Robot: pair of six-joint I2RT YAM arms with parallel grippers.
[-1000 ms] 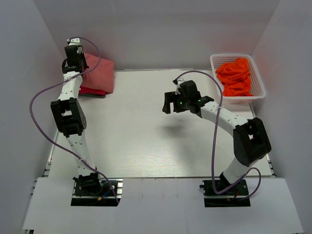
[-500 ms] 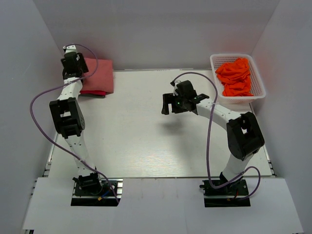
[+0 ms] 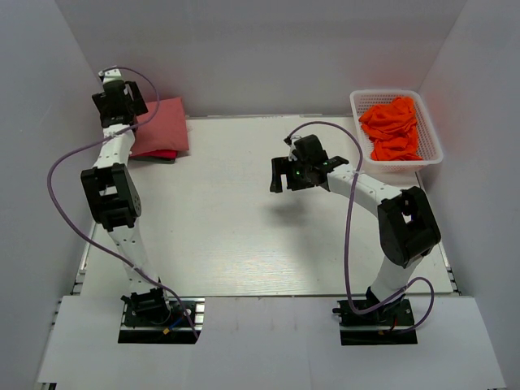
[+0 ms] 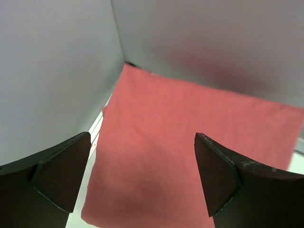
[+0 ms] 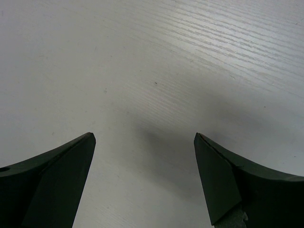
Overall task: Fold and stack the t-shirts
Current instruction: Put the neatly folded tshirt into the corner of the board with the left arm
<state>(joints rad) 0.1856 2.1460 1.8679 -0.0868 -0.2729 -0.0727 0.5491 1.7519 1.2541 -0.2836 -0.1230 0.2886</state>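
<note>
A folded salmon-pink t-shirt (image 3: 165, 126) lies at the table's far left corner on top of a crimson-pink one (image 3: 154, 153), of which only the front edge shows. My left gripper (image 3: 116, 103) hovers over the stack's left edge, by the wall, open and empty. In the left wrist view the salmon t-shirt (image 4: 190, 142) lies flat below the spread left gripper (image 4: 142, 137). Orange t-shirts (image 3: 392, 127) are piled crumpled in a white basket (image 3: 431, 150) at the far right. My right gripper (image 3: 281, 173) hangs open above bare table (image 5: 142, 71) near the middle; the right gripper (image 5: 145, 135) holds nothing.
White walls close in the table on the left, back and right; the stack sits tight in the left back corner. The basket stands against the right wall. Both arm bases are at the near edge.
My left gripper has opened, let go of the salmon t-shirt and drawn back toward the left wall. The shirt now lies flat on the stack. The right arm has barely moved.
</note>
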